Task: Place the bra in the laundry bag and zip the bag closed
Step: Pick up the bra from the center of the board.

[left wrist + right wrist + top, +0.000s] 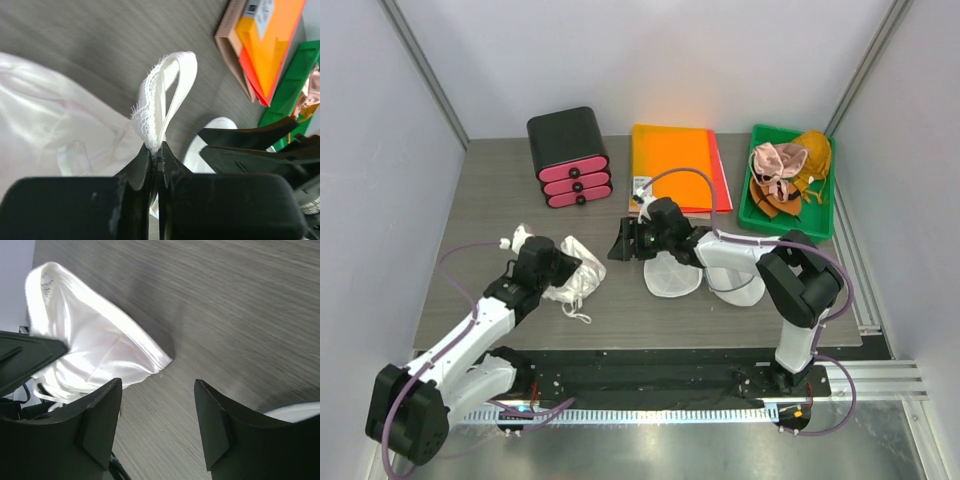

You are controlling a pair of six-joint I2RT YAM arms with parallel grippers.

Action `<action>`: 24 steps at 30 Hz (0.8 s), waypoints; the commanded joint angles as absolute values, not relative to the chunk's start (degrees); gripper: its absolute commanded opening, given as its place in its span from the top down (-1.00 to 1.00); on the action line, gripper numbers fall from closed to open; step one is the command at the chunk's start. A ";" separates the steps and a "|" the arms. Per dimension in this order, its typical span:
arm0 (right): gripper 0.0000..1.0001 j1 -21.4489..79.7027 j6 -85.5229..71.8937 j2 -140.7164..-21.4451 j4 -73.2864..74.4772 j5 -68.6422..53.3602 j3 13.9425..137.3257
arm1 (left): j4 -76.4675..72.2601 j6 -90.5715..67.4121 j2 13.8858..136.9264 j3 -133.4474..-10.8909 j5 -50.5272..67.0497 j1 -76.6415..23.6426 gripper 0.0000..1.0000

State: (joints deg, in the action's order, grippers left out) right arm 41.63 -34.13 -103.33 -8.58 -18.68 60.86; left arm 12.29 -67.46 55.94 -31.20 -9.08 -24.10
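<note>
The bra (578, 282) is white satin and hangs over the table left of centre. My left gripper (563, 268) is shut on its lace-edged strap loop (165, 100), which stands up from the jaws (159, 147). The laundry bag (672, 277) lies open to the right, its second half (740, 290) partly under the right arm. My right gripper (620, 243) hangs open between bra and bag, with only bare table between its fingers (157, 410). The bra (95, 350) shows just beyond its left finger. A sliver of the laundry bag (295, 412) shows at lower right.
A black drawer unit with pink drawers (568, 155) stands at the back left. Orange folders (675, 165) lie at the back centre. A green bin (785, 230) with pink and tan garments sits at the back right. Grey walls close in both sides.
</note>
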 commanded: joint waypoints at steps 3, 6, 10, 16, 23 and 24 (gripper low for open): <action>-0.12 46.40 -34.54 -106.51 -12.48 -23.89 67.85 | 13.97 -70.22 48.96 -25.84 -11.60 -24.34 1.00; -0.08 48.34 -35.24 -108.80 -13.27 -24.87 69.08 | 14.24 -69.44 46.94 -24.26 -11.87 -24.26 0.99; -0.08 49.39 -37.09 -110.65 -16.61 -28.46 69.08 | 17.84 -70.22 44.48 -23.21 -13.27 -24.26 0.78; -0.05 51.41 -36.39 -114.34 -15.21 -32.34 71.80 | 23.63 -71.10 38.69 -23.46 -15.99 -24.35 -0.28; -0.03 52.21 -34.02 -115.66 -12.83 -32.43 73.65 | 42.58 -76.71 39.11 -30.84 -25.65 -24.43 -0.99; -0.04 52.12 -33.84 -116.01 -12.48 -32.34 73.91 | 44.28 -77.77 39.72 -32.59 -26.53 -24.35 -1.00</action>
State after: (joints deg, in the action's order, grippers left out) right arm 51.66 -35.81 -115.50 -12.32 -30.98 70.76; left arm 31.35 -72.69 38.20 -26.17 -18.04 -24.27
